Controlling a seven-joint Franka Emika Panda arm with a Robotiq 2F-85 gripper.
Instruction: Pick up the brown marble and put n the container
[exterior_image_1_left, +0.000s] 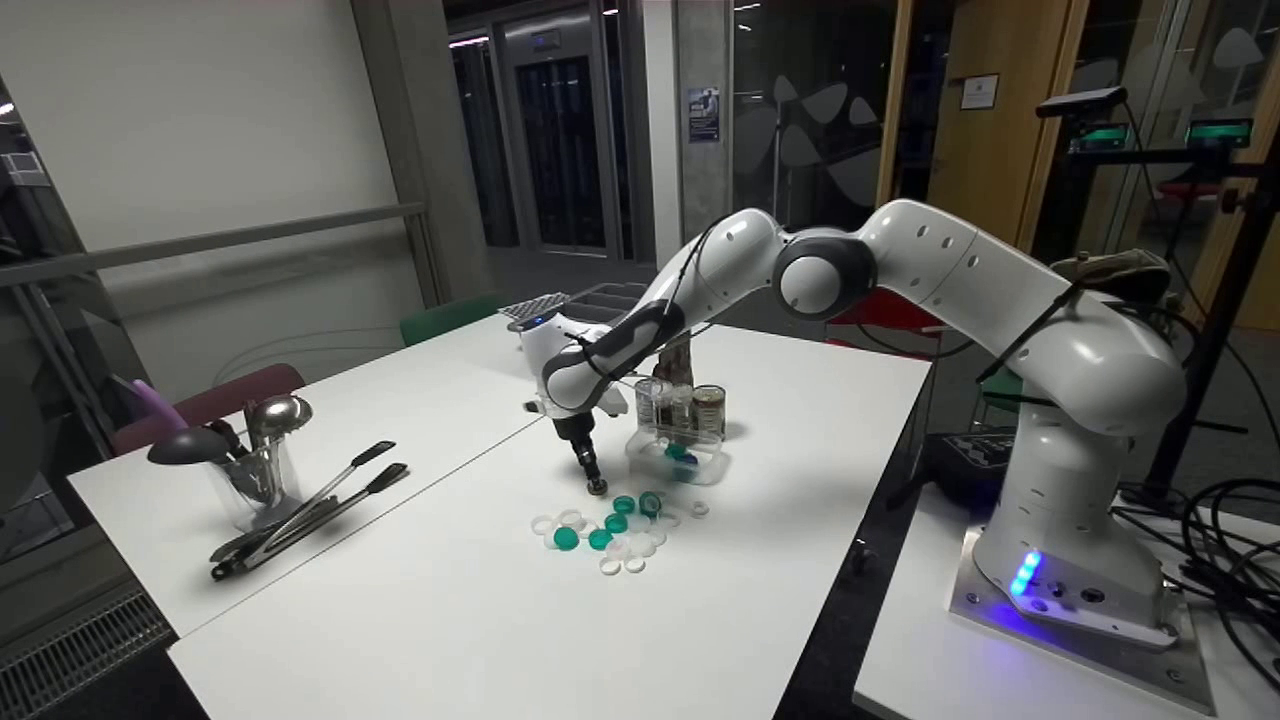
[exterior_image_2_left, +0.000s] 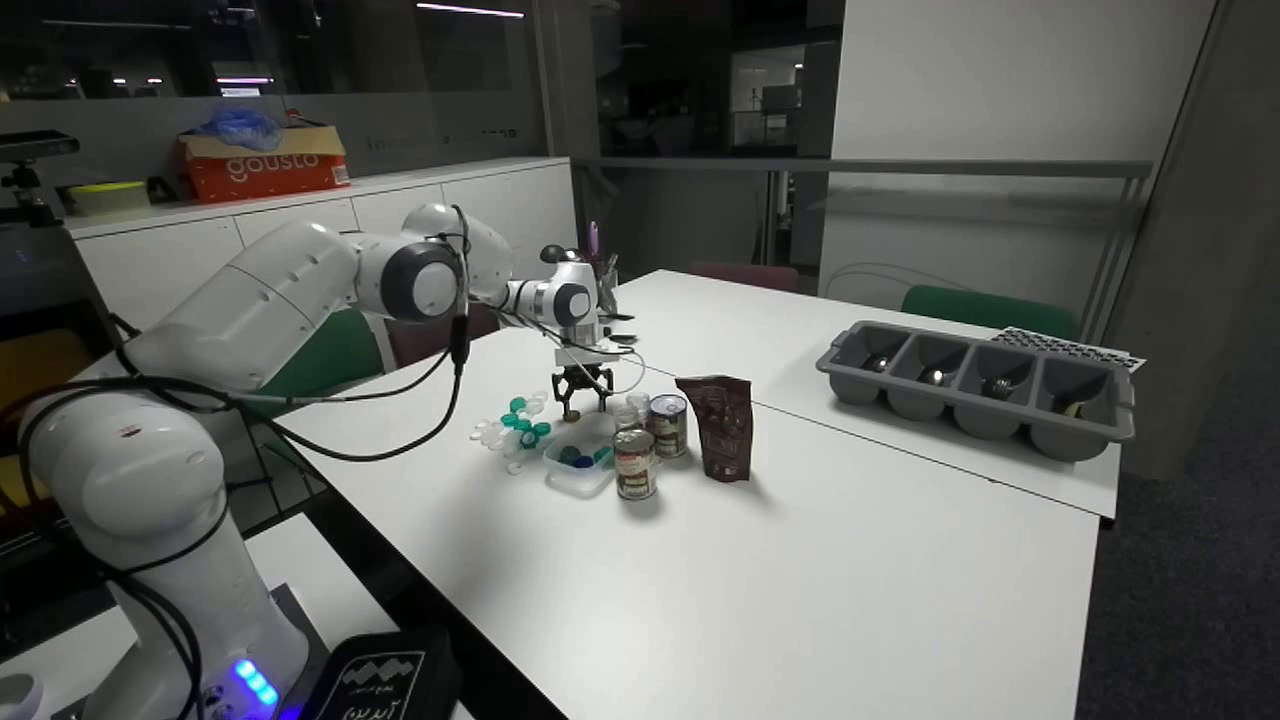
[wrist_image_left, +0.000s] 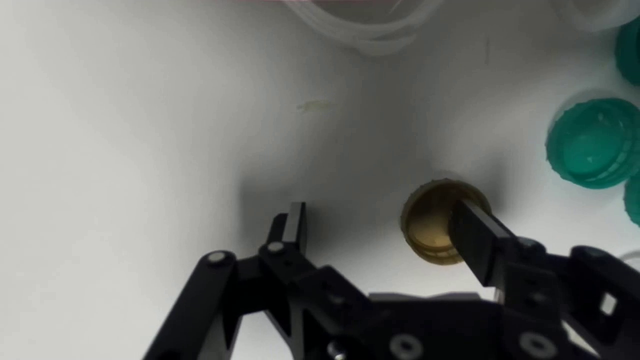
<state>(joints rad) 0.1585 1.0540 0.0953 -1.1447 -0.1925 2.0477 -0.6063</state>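
I'm after the brown bottle cap (wrist_image_left: 425, 227), which I take to be what the request calls a marble; it lies hollow side up on the table (exterior_image_1_left: 480, 620), near the clear plastic tub (exterior_image_2_left: 576, 484) but outside it. I judge it very light, stiff rather than soft, and in little danger of breaking. Its ribbed edge should give some bite, yet with so little weight it will probably skid if only one side gets pushed. I'd take it low across the outer rim, from opposite sides, squeezing almost at table level.

My claw (wrist_image_left: 381, 225) stands spread near the tub, pinching nothing. One fingertip (wrist_image_left: 476, 245) overlaps the cap in the wrist view; I can't tell whether it is above the hollow, dipped into it or touching. The other is well apart from the cap, so I'd want to centre first, or else nip just the wall from inside and out.

The tub holds teal and blue caps (exterior_image_2_left: 569, 455), so I read it as the container. Near it lie loose teal caps (exterior_image_1_left: 616, 522) and white caps (exterior_image_1_left: 610, 566); tin cans (exterior_image_2_left: 635, 468) stand just beside it.
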